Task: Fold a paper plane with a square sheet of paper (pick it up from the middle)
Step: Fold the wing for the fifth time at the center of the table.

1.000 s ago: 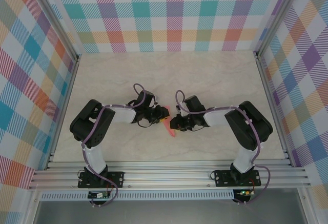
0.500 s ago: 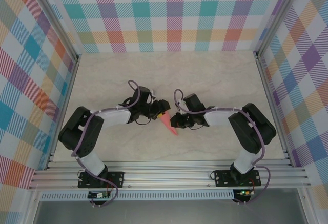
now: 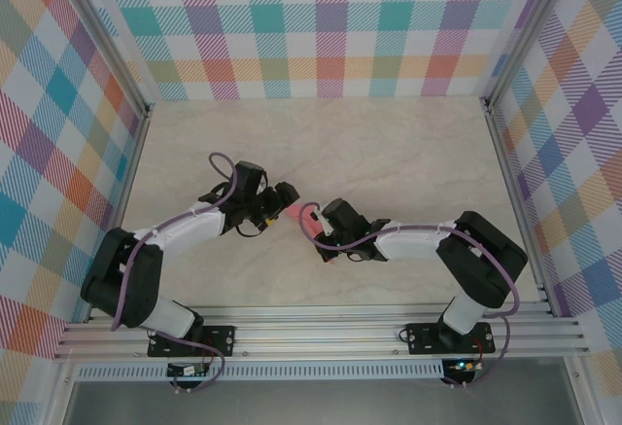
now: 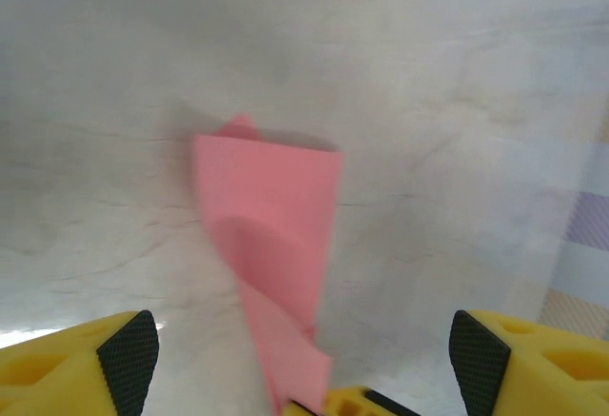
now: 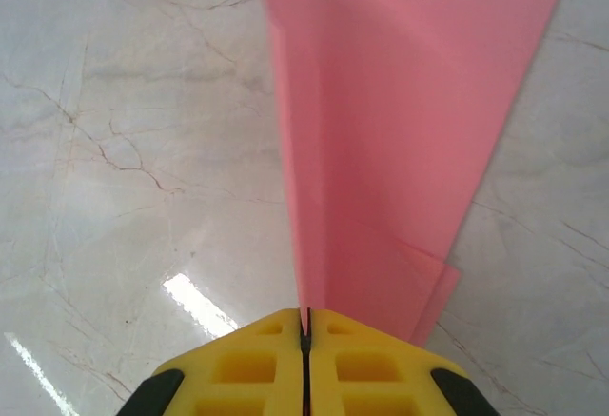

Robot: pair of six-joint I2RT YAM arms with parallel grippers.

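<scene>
The right gripper (image 5: 304,328) clamps its 2 yellow fingers on the paper plane (image 5: 400,121), a smooth, salmon-pink, creased wedge, seen against the glossy veined table (image 5: 114,149). The left gripper (image 4: 303,347) gapes wide beside it, possibly not touching.

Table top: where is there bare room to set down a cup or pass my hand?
The middle is crowded: the open left hand and the right hand, shut on the pink paper, meet there. The far table from them to the checked back wall is bare, as is the near strip along the metal rail.
</scene>
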